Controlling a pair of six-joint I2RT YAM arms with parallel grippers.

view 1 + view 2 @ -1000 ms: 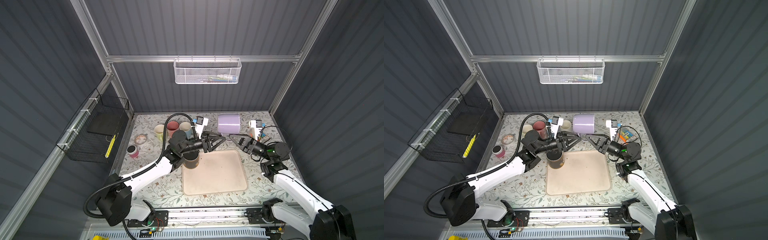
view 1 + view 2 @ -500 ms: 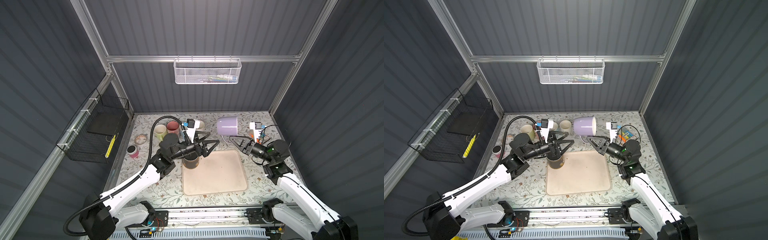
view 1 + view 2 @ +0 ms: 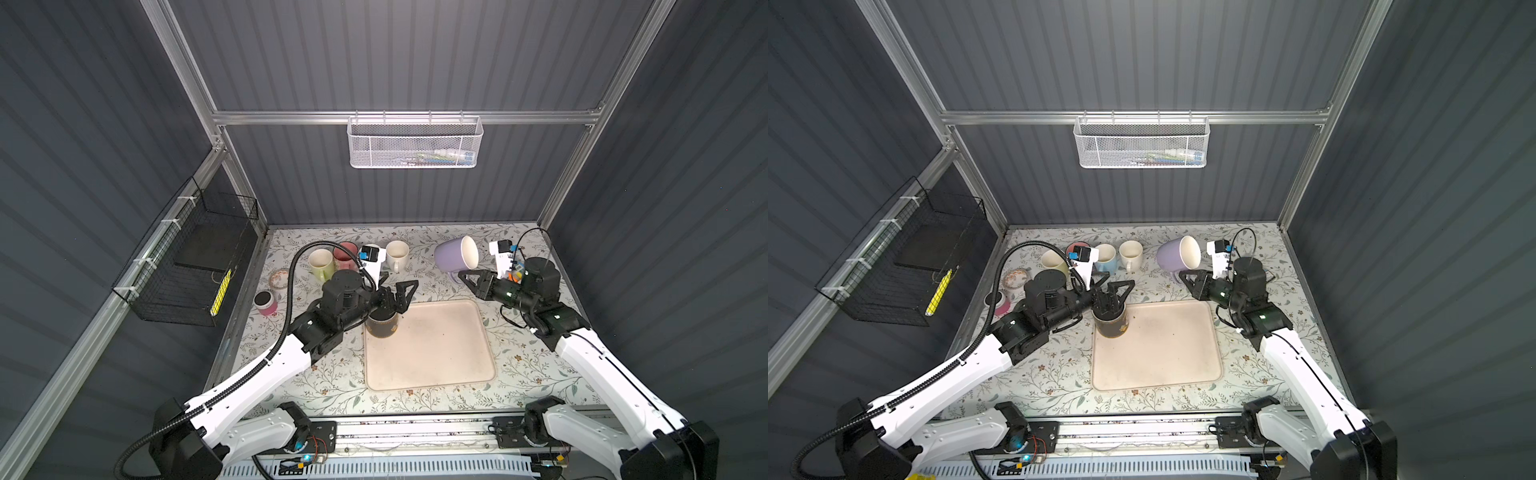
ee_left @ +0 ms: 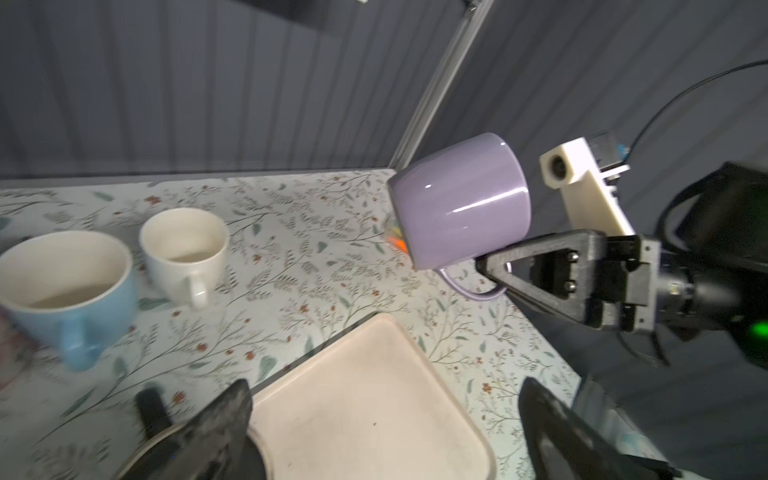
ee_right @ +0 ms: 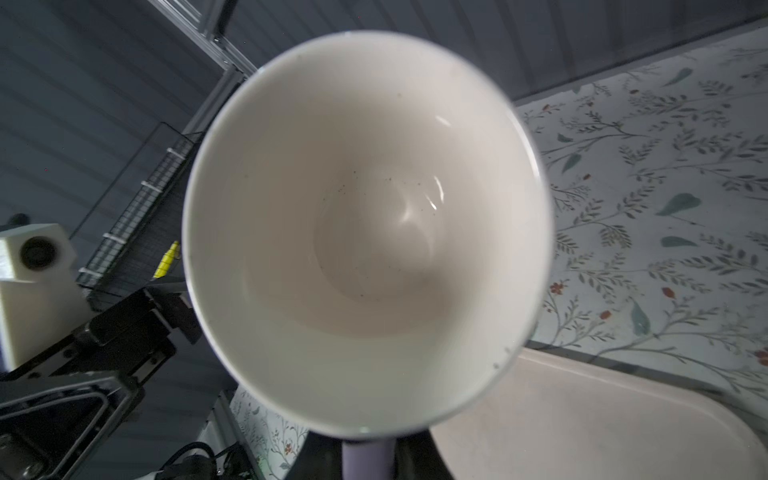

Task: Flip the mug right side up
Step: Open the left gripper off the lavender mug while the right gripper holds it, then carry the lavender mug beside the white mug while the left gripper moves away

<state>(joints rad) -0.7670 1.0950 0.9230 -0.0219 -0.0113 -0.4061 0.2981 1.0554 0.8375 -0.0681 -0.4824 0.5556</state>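
Observation:
The lilac mug [image 3: 455, 254] [image 3: 1173, 255] [image 4: 461, 203] hangs in the air over the table's back right, tipped on its side. Its cream inside [image 5: 365, 224] faces the right wrist camera. My right gripper [image 3: 463, 276] [image 3: 1183, 277] [image 5: 368, 453] is shut on the mug's handle from below. My left gripper [image 3: 399, 291] [image 3: 1115, 291] [image 4: 384, 395] stands wide open with nothing between its fingers, just over a dark mug [image 3: 382, 326] [image 3: 1112, 324]. That mug stands on the beige tray's [image 3: 436, 353] back left corner, and the gripper hides its top.
Along the back stand a pale green mug [image 3: 321, 264], a pink mug [image 3: 347, 253], a blue mug [image 3: 1105, 257] [image 4: 62, 286] and a white mug [image 3: 397, 253] [image 4: 185, 249]. A small pink jar [image 3: 266, 301] sits near the left edge. A black wire basket [image 3: 195, 257] hangs on the left wall.
The left gripper has opened wide and drawn back to the left, above the dark mug. The right gripper has lowered the lilac mug and tipped it, so its mouth now shows.

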